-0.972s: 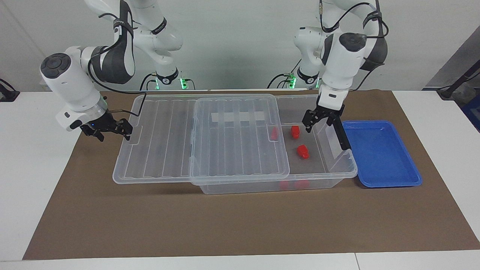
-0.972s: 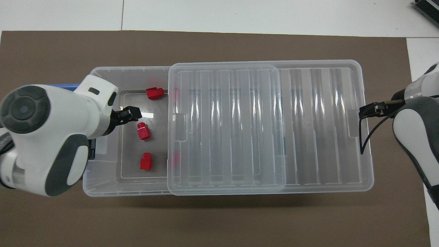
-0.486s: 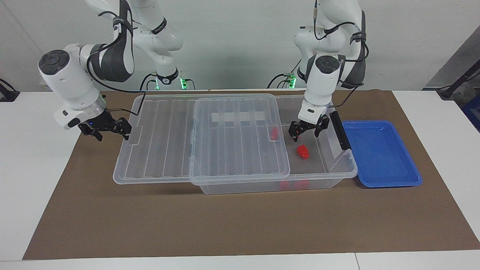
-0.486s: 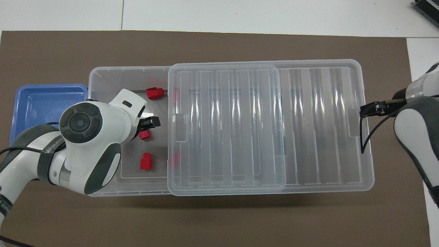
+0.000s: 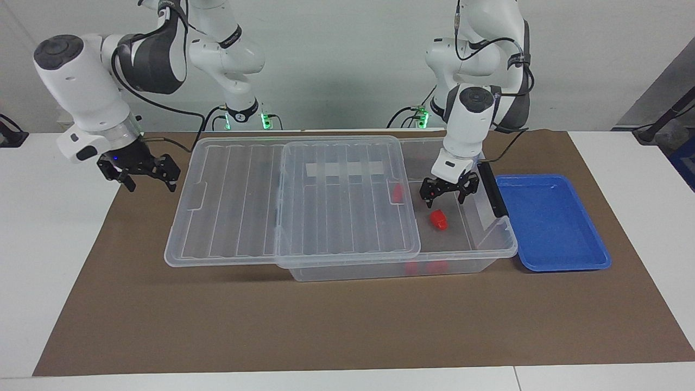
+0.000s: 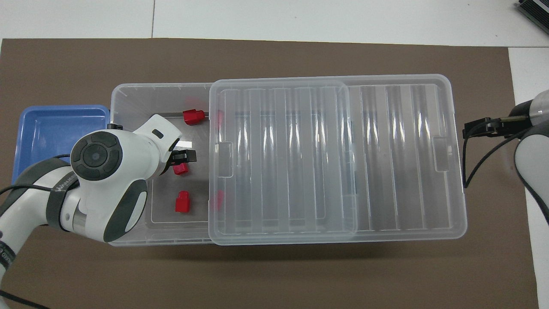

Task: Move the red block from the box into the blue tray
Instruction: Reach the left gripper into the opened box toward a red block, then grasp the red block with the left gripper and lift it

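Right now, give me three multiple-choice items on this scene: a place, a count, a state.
1. The blue tray sits: A in the box; B beside the box, at the left arm's end; C on a shelf.
2. Blocks in the tray: A none; B two; C three.
3. The left end effector is: A open over a red block in the box; B shut above the tray; C out of view.
B: it lies on the mat. A: its floor is bare. A: it stands open above the block.
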Robot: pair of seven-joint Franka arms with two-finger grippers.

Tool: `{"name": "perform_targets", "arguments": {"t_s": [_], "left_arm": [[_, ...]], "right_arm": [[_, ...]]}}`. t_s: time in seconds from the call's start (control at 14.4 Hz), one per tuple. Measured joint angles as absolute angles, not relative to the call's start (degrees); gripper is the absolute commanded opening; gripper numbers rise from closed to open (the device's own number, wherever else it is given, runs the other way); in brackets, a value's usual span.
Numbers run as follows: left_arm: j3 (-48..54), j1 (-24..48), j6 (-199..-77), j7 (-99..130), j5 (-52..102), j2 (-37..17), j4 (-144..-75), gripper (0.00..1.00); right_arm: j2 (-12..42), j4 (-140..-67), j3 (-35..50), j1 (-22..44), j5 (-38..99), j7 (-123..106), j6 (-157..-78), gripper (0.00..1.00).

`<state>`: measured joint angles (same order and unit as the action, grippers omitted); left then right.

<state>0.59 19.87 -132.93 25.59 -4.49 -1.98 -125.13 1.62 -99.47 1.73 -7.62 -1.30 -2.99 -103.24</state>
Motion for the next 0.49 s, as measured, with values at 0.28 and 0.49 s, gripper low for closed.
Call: {"name": "perform_targets", "arguments": {"t_s": [0.28, 0.49], "left_arm": [[0.4, 19.0, -135.8, 25.6, -4.5, -3.5, -126.5, 1.0], [0.5, 18.9, -138.6, 26.8, -4.5, -4.6, -128.5, 1.0]], "right_arm": [[-0.9, -97.4, 3.0, -7.1, -1.2, 2.5, -98.3, 1.0], [-2.7, -97.3, 4.0, -5.4, -1.2, 4.8, -95.2, 1.0]]}}
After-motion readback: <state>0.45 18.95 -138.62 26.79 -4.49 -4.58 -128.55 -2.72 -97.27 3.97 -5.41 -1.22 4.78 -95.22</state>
